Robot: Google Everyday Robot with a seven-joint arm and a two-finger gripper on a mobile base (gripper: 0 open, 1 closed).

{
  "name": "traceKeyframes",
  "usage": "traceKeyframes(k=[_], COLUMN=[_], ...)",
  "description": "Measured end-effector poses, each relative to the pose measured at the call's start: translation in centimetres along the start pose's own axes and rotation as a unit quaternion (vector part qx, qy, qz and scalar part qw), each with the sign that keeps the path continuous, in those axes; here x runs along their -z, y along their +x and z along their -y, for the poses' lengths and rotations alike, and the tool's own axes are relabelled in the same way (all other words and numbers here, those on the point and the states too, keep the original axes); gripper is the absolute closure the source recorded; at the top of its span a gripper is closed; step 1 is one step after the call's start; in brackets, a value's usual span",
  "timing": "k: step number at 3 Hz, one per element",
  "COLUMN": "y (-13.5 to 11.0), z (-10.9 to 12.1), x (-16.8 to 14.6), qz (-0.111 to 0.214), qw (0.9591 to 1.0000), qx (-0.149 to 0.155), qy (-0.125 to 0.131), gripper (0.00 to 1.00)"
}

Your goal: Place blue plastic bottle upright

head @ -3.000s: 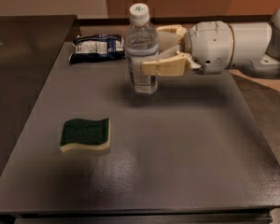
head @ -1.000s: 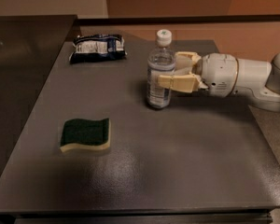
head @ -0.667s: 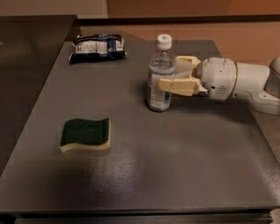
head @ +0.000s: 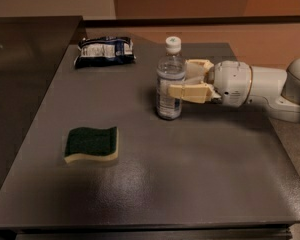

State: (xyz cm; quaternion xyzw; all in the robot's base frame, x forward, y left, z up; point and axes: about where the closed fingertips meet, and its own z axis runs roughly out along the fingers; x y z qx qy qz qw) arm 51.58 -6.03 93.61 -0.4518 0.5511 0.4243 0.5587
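The blue plastic bottle (head: 167, 74) is small and clear, with a white cap and a pale label. It stands upright on the dark grey table (head: 190, 174), a little right of the middle. My gripper (head: 179, 77) reaches in from the right at label height. Its tan fingers (head: 192, 92) sit on either side of the bottle and are open. The white wrist (head: 232, 83) is just right of the bottle.
A dark blue crinkled snack packet (head: 105, 50) lies at the table's far left. A green and yellow sponge (head: 91, 144) lies near the front left. The arm's white body (head: 285, 91) stretches over the table's right edge.
Three seconds ago I held the bottle higher and farther back. It has since come down onto the table. Over the last second the bottle and gripper have hardly moved.
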Motion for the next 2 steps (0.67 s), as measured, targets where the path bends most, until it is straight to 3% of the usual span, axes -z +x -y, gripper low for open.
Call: traceKeyframes(k=[1,2], y=[-0.12,-0.12], z=[-0.11,-0.12], x=[-0.23,-0.24], qz=[0.0,0.0], qw=[1.0,1.0], qx=[0.001,0.001], qy=[-0.002,-0.002], gripper=[0.0,0.0])
